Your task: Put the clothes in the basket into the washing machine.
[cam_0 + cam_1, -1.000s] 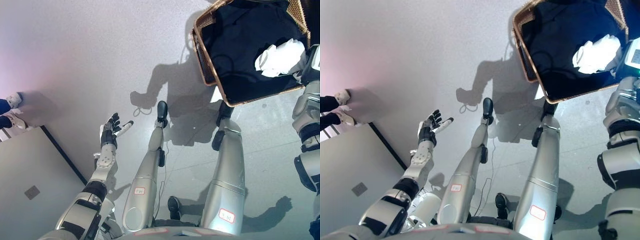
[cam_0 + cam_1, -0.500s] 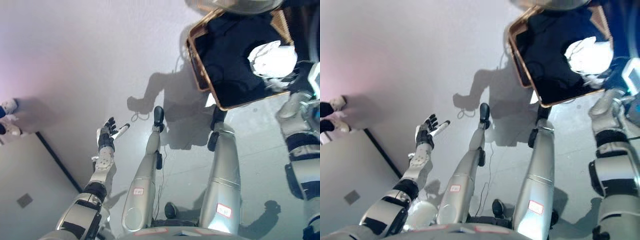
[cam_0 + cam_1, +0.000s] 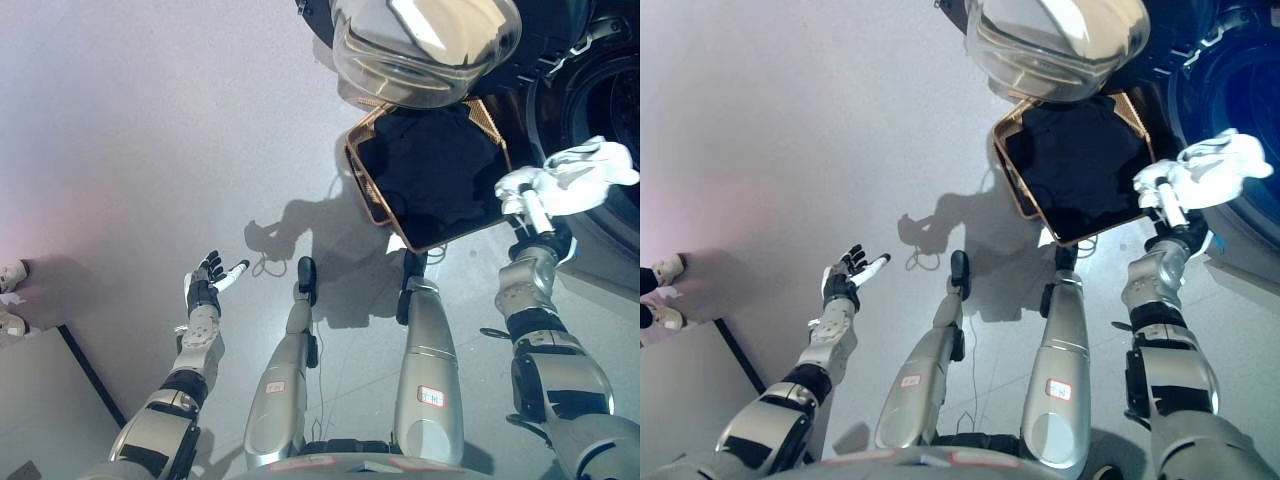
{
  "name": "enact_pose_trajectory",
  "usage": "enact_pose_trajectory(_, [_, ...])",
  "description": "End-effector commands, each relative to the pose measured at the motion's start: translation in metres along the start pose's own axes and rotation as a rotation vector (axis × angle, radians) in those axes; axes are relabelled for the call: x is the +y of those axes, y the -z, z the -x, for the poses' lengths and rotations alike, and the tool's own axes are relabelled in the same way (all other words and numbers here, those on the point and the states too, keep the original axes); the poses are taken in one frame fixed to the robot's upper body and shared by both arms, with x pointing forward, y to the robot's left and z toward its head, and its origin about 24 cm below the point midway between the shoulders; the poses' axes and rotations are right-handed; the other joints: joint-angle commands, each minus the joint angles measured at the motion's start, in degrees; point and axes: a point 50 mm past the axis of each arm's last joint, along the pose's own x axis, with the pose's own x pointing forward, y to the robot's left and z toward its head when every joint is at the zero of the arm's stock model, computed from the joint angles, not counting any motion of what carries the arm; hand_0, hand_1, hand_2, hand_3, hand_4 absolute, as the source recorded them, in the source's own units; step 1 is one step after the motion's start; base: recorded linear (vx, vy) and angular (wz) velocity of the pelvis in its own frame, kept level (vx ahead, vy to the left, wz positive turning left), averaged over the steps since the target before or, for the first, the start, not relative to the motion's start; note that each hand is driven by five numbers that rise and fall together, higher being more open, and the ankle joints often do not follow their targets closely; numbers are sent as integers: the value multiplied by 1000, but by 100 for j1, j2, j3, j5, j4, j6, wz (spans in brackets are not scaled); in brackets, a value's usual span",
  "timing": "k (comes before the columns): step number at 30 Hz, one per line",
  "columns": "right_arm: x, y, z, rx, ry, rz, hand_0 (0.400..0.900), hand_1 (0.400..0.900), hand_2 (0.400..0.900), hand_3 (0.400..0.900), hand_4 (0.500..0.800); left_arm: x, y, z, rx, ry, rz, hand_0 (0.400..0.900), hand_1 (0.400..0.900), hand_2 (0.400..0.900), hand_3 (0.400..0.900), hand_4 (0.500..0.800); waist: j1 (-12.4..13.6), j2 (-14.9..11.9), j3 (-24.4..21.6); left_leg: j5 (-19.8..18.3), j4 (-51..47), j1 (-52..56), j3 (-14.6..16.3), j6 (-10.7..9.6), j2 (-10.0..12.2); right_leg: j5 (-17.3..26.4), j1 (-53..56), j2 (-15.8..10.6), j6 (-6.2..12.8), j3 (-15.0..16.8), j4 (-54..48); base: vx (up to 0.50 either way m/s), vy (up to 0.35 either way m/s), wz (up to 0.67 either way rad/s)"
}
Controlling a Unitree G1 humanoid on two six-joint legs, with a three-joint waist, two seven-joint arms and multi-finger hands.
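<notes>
Right hand has its fingers curled round a white cloth, held up clear of the basket and right by the washer's dark drum, so I'd guess it's about to go in. Door hangs open over the basket, which sits on the floor with dark clothes left in it. Left hand hangs out to the side, fingers spread, holding nothing, probably for balance. The right eye view shows more of the person's shoes at the left edge.

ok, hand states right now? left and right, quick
Left hand: open, fingers spread, holding nothing, out over the floor.
Right hand: shut on the white garment, lifted beside the basket.
</notes>
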Motion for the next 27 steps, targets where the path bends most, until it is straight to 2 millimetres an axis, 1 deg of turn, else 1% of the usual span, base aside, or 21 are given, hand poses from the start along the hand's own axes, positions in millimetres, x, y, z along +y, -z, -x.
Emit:
enact_pose_trajectory(1, [-3, -39, -11, -142, 31, -78, 400, 400, 400, 400, 500, 52, 16, 3, 47, -148, -64, 900, 900, 900, 900, 800, 111, -186, -412, -1064, -9, 1103, -167, -258, 294, 1128, 120, -391, 808, 417, -858, 0, 0, 0])
enact_pose_trajectory(2, [-4, -48, -15, -154, 42, -75, 400, 400, 400, 400, 500, 51, 15, 3, 39, -140, -65, 900, 900, 900, 900, 800, 126, -157, -423, -1029, -9, 1072, -170, -265, 281, 1176, 95, -395, 798, 433, -878, 0, 0, 0])
enact_pose_trajectory(3, [-4, -48, -15, -154, 41, -75, 400, 400, 400, 400, 500, 50, 15, 3, 39, -140, -65, 900, 900, 900, 900, 800, 128, -153, -425, -1029, -9, 1067, -169, -265, 281, 1178, 91, -394, 798, 434, -881, 0, 0, 0])
enact_pose_trajectory(4, [-4, -72, -21, -197, 63, -101, 400, 400, 400, 400, 500, 50, 18, 6, 45, -126, -68, 900, 900, 900, 900, 800, 179, -94, -467, -1052, -9, 1089, -158, -286, 291, 1089, 97, -385, 800, 438, -846, 0, 0, 0])
enact_pose_trajectory(5, [-1, -87, -23, -227, 67, -137, 400, 400, 400, 400, 500, 50, 21, 7, 49, -121, -66, 900, 900, 900, 900, 800, 199, -65, -492, -1038, -9, 1071, -153, -303, 293, 1086, 86, -382, 796, 443, -866, 35, -43, 1])
enact_pose_trajectory(7, [1, -110, -26, -264, 84, -189, 400, 400, 400, 400, 500, 49, 25, 9, 65, -113, -70, 900, 900, 900, 900, 800, 229, -28, -528, -1013, -9, 1058, -143, -342, 313, 1058, 79, -361, 788, 443, -854, 18, -37, 1])
enact_pose_trajectory(9, [6, -139, -27, -320, 91, -241, 400, 400, 400, 400, 500, 50, 30, 12, 87, -110, -73, 900, 900, 900, 900, 800, 243, -8, -570, -995, -9, 1034, -137, -378, 336, 1031, 57, -340, 775, 444, -841, 21, -34, 0])
enact_pose_trajectory(10, [10, -151, -26, -345, 90, -275, 400, 400, 400, 400, 500, 49, 32, 12, 95, -106, -75, 900, 900, 900, 900, 800, 249, -2, -590, -985, -9, 1036, -128, -394, 340, 1020, 52, -327, 767, 441, -838, 29, -41, -2])
enact_pose_trajectory(12, [22, -184, -22, -423, 63, -332, 400, 400, 400, 400, 500, 50, 35, 14, 103, -107, -82, 900, 900, 900, 900, 800, 234, -11, -625, -964, -9, 1024, -121, -425, 359, 1015, 44, -302, 755, 443, -827, 17, -38, 1])
enact_pose_trajectory(14, [29, -210, -16, -491, 44, -402, 400, 400, 400, 400, 500, 49, 39, 16, 115, -105, -85, 900, 900, 900, 900, 800, 209, -22, -659, -949, -9, 1016, -130, -445, 371, 992, 45, -275, 742, 435, -814, 14, -36, 5])
enact_pose_trajectory(15, [31, -221, -13, -524, 43, -427, 400, 400, 400, 400, 500, 50, 41, 18, 119, -106, -85, 900, 900, 900, 900, 800, 204, -19, -672, -948, -9, 1017, -131, -454, 376, 987, 37, -269, 736, 424, -798, 14, -33, 4])
enact_pose_trajectory(17, [30, -233, -11, -546, 52, -389, 400, 400, 400, 400, 500, 50, 39, 18, 112, -105, -88, 900, 900, 900, 900, 800, 203, -31, -696, -935, -9, 1000, -139, -472, 395, 982, 26, -261, 728, 402, -781, -2, -37, 2])
enact_pose_trajectory(18, [29, -236, -11, -546, 63, -365, 449, 449, 449, 449, 529, 49, 39, 17, 111, -100, -96, 900, 900, 900, 900, 800, 194, -47, -701, -935, -9, 991, -137, -477, 406, 978, 18, -259, 727, 385, -772, -20, -45, 2])
enact_pose_trajectory(19, [30, -237, -11, -543, 61, -357, 900, 900, 900, 900, 800, 49, 38, 17, 107, -100, -96, 900, 900, 900, 900, 800, 198, -60, -696, -932, -9, 982, -135, -480, 418, 981, -1, -249, 721, 378, -751, -19, -40, 0])
enact_pose_trajectory(22, [32, -229, -14, -516, 55, -344, 900, 900, 900, 900, 800, 47, 35, 15, 96, -98, -92, 900, 900, 900, 900, 800, 162, -84, -662, -900, -9, 933, -123, -478, 416, 1061, -84, -232, 707, 394, -742, -24, -20, -2])
enact_pose_trajectory(23, [32, -227, -14, -509, 55, -341, 900, 900, 900, 900, 800, 47, 35, 15, 95, -101, -91, 900, 900, 900, 900, 800, 168, -84, -671, -941, -9, 952, -100, -474, 423, 1006, -95, -216, 716, 405, -703, -9, 0, -3])
enact_pose_trajectory(26, [25, -221, -17, -485, 89, -341, 900, 900, 900, 900, 800, 47, 34, 15, 93, -101, -89, 900, 900, 900, 900, 800, 165, -75, -671, -948, -9, 962, -79, -455, 406, 1016, -126, -217, 721, 440, -672, 6, 3, -2])
enact_pose_trajectory(27, [24, -219, -18, -479, 98, -341, 900, 900, 900, 900, 800, 47, 34, 15, 94, -104, -88, 900, 900, 900, 900, 800, 158, -78, -669, -911, -9, 941, -90, -453, 385, 1083, -134, -228, 709, 450, -711, 0, 0, 0])
